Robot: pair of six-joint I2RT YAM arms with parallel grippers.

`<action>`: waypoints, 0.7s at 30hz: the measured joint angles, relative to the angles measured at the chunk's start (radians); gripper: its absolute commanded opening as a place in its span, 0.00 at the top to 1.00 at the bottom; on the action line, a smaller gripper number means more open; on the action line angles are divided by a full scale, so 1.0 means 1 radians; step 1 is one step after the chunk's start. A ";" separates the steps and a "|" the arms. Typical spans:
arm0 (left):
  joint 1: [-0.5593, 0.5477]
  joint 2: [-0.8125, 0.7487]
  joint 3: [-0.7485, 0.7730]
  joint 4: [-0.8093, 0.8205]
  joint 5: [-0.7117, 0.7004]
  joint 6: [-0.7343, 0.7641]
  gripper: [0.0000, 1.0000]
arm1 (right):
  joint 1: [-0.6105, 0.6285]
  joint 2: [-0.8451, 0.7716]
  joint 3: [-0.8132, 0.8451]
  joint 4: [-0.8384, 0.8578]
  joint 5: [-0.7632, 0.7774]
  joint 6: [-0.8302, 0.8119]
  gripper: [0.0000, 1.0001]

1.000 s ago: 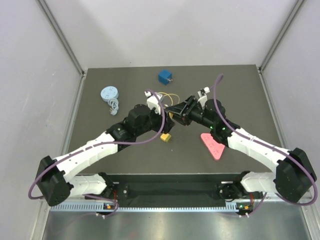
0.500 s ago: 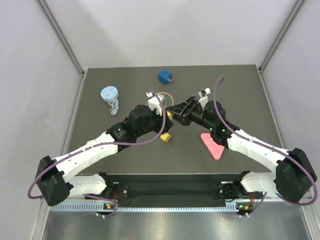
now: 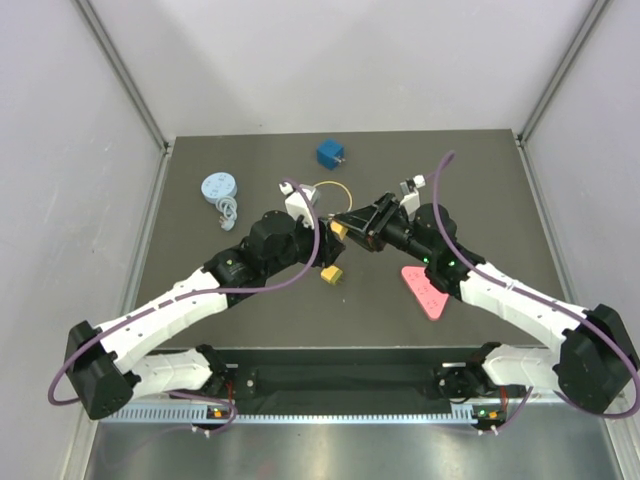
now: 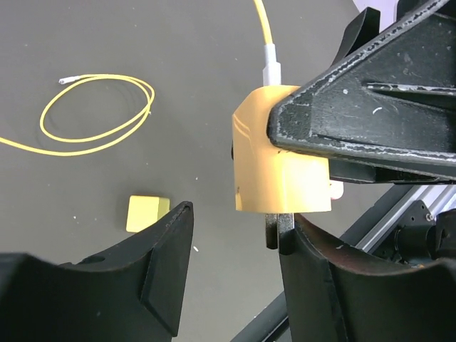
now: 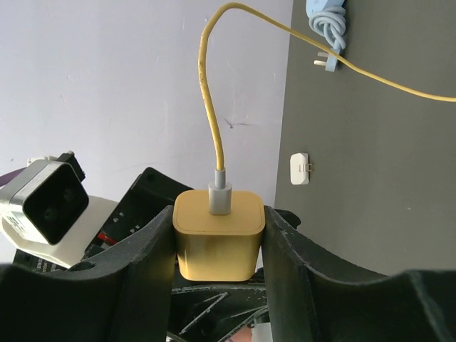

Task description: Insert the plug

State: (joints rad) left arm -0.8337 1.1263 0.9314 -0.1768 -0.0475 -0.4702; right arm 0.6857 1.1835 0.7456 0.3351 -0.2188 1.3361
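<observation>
Right end effector (image 5: pixel 218 236) gripping yellow charger (image 5: pixel 217 249) with cable (image 5: pixel 203 85) plugged in, left end effector (image 4: pixel 236 235) half-open just beside it, above worktop (image 3: pixel 480 180) middle.

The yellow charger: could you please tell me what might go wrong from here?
The left gripper stands open close beside the yellow charger held by the right gripper; any move could knock it askew. The yellow cable trails to the table, so lifting might tug its connector loose.

Reaches in from 7 o'clock with the left arm (image 3: pixel 180 300), left gripper (image 4: pixel 231 242) spread apart. Reaches in from 5 o'clock with the right arm (image 3: pixel 510 300), right gripper (image 3: pixel 343 224) clamped on both flanks of a yellow charger (image 5: pixel 218 242), tip to tip with the left.
</observation>
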 measured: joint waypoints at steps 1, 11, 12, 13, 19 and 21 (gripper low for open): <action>0.000 0.000 0.000 0.000 -0.002 -0.003 0.45 | 0.000 0.000 -0.002 0.001 0.002 0.000 0.69; 0.001 -0.030 -0.004 0.014 0.006 -0.011 0.40 | 0.000 -0.003 -0.040 0.017 0.016 0.011 0.72; 0.002 -0.035 -0.004 0.020 0.006 -0.011 0.41 | 0.000 -0.003 -0.044 0.018 0.016 0.011 0.72; 0.002 -0.041 -0.005 0.027 0.008 -0.011 0.41 | 0.000 -0.003 -0.047 0.016 0.017 0.012 0.72; 0.009 -0.047 -0.010 0.083 0.005 -0.019 0.51 | 0.005 -0.003 -0.064 0.019 0.008 0.026 0.69; 0.008 -0.046 -0.010 0.086 0.006 -0.023 0.51 | 0.005 -0.003 -0.065 0.019 0.008 0.028 0.69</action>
State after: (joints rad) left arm -0.8253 1.0801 0.9211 -0.0910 -0.0410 -0.4931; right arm 0.6910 1.1801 0.6807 0.3546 -0.2108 1.3640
